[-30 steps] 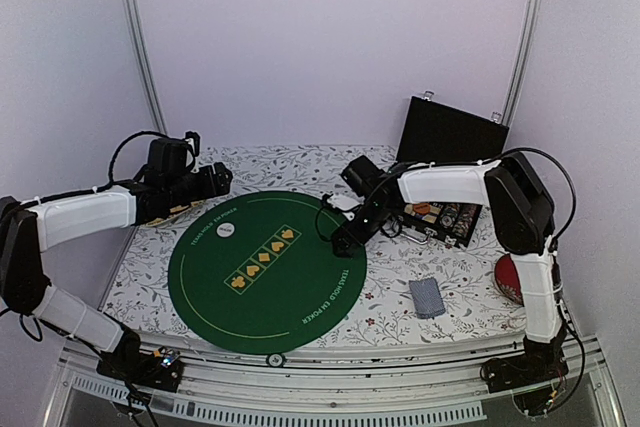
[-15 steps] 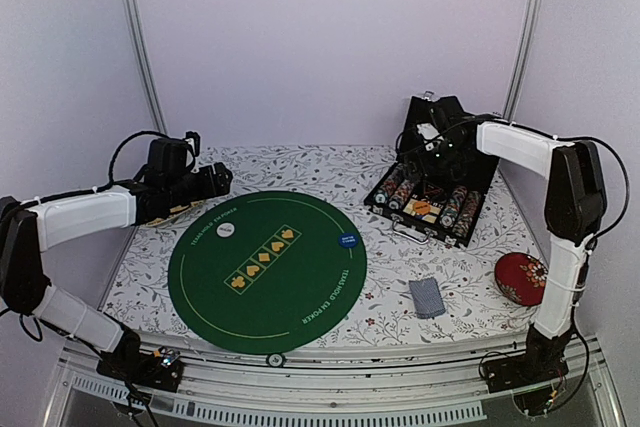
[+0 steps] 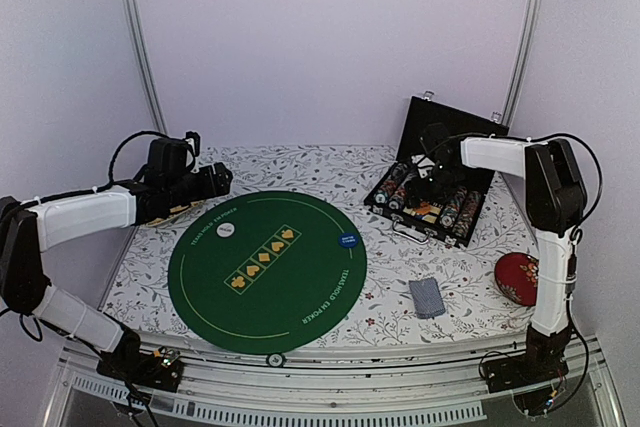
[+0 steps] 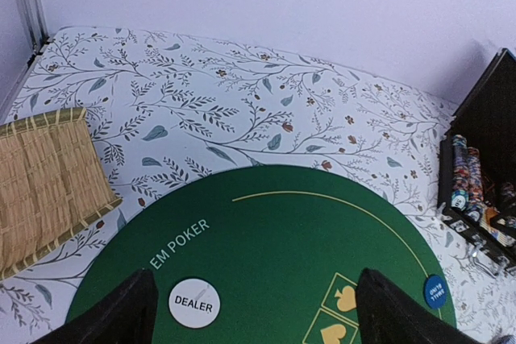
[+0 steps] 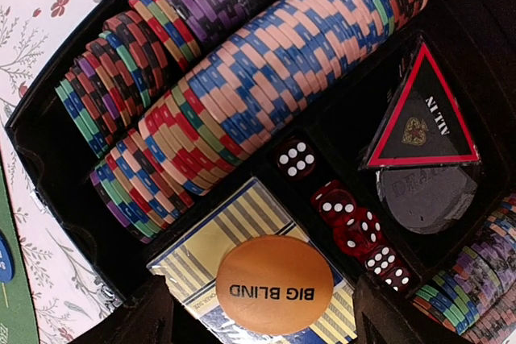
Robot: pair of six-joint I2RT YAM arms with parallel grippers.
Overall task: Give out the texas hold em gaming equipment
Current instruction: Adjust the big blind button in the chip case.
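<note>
An orange BIG BLIND button (image 5: 274, 284) lies on a striped card box (image 5: 201, 247) inside the open black case (image 3: 470, 137). My right gripper (image 5: 264, 305) hangs over it, open, one finger on each side and neither touching. Rows of striped chips (image 5: 258, 78) fill the case around it. On the round green mat (image 3: 265, 287) lie a white DEALER button (image 4: 194, 304) and a blue button (image 4: 434, 290). A blue-backed deck of cards (image 3: 427, 298) rests on the tablecloth to the mat's right. My left gripper (image 4: 258, 320) hovers open above the mat's far left edge, holding nothing.
Red dice (image 5: 347, 215), a black-and-red ALL IN triangle (image 5: 423, 118) and a dark disc (image 5: 423, 195) share the case's middle slots. A bamboo mat (image 4: 44, 183) lies at the table's left. A red round disc (image 3: 518, 278) sits near the right edge.
My right arm left the mat's right edge, where the blue button now lies, swung to the case and lowered over the orange button. The left arm has not moved.
</note>
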